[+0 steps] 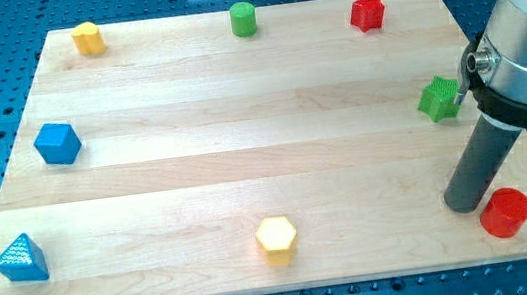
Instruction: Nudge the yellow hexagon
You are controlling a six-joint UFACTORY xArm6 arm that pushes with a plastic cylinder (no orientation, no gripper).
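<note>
My tip (465,205) sits on the board (242,140) at its lower right, just beside the red cylinder (505,212), which is at about 4 o'clock from it and looks a hair apart, hard to say if touching. No gripper on this rig, just the bare rod, so nothing is held and there is nothing to open or close. Target is the yellow hexagon (277,239), near the bottom edge around the middle. Key relation: hexagon lies at roughly 9 o'clock from my tip, well apart, almost the same row, path between looks free. My guess is a straight run toward 9 o'clock gets contact on its right face. Others are out of the way: green star (439,99) at 12 o'clock from tip, blue triangle (21,260) far at 9 past the hexagon, blue cube (58,144) at the left side, a yellow block (88,37), green cylinder (244,18), red star (367,12) along the top.
</note>
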